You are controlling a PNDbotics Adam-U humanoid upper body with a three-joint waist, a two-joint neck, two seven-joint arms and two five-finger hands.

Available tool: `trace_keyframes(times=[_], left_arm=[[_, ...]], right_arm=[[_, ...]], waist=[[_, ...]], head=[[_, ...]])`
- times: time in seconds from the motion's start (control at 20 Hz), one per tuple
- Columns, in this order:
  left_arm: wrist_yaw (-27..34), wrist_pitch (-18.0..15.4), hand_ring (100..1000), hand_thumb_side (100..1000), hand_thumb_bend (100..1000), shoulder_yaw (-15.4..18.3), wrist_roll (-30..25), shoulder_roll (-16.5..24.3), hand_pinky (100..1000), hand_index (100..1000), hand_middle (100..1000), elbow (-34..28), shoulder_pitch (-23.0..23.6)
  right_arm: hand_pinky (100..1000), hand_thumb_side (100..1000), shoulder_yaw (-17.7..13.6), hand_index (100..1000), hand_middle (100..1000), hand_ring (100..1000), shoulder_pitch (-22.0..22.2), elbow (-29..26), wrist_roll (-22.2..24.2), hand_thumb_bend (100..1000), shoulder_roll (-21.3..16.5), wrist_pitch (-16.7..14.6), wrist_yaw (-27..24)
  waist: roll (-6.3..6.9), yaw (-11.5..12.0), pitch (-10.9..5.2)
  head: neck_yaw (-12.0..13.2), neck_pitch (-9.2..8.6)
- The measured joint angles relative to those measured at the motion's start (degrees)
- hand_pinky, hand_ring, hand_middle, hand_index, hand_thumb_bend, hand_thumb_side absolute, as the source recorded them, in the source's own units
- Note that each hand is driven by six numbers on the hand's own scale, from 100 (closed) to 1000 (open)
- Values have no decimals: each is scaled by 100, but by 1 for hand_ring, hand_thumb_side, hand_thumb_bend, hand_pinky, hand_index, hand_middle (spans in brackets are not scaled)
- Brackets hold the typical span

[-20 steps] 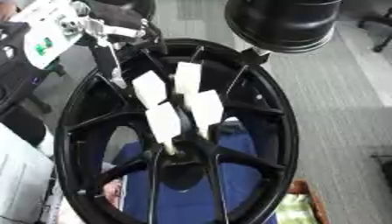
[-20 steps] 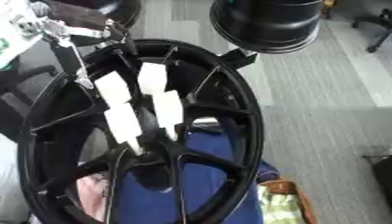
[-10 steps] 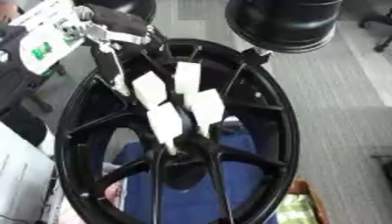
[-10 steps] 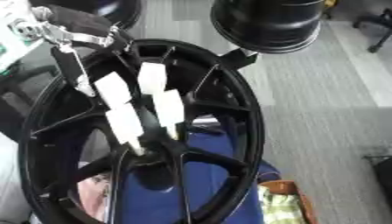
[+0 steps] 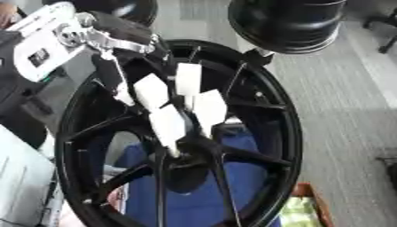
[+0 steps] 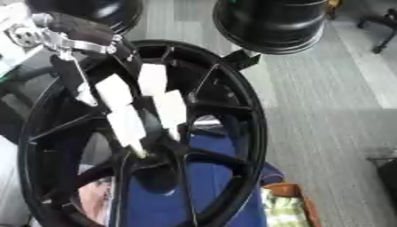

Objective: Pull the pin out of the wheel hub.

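Observation:
A black spoked wheel [image 5: 267,133] stands tilted in front of me, its hub [image 5: 188,153] low in the middle. Several white cube-shaped pin heads [image 5: 167,125] stick up out of the hub area; the leftmost one [image 5: 151,91] is nearest my hand. My left hand [image 5: 108,71], black with silver joints, comes in from the upper left over the rim. Its fingers slant down beside that leftmost white head, open and not closed on anything that I can see. My right hand shows in neither view.
A large black drum-like object [image 5: 287,22] hangs over the wheel's top right, another dark round one [image 6: 93,9] at the top left. Blue cloth [image 5: 198,206] lies under the wheel. An orange-rimmed box [image 6: 291,208] sits at the lower right, on grey floor [image 5: 349,111].
My left hand has come slightly to the right, closer to the leftmost white head. The wheel and white heads stay put.

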Motion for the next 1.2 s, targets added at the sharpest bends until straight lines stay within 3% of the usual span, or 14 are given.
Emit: trace_keyframes(times=[0.95, 1.2], left_arm=[[844, 820, 789, 403, 610, -175, -820, 508, 767, 854, 730, -1195, -128], [742, 926, 768, 356, 537, -171, -924, 528, 745, 830, 710, -1296, -128]], right_arm=[[892, 103, 28, 879, 830, 882, 252, 0, -100, 100, -1, -8, 28], [892, 103, 28, 880, 830, 882, 280, 0, -140, 100, -1, -36, 0]], waist=[[53, 91, -5], [53, 95, -5]], head=[[-129, -40], [-131, -45]])
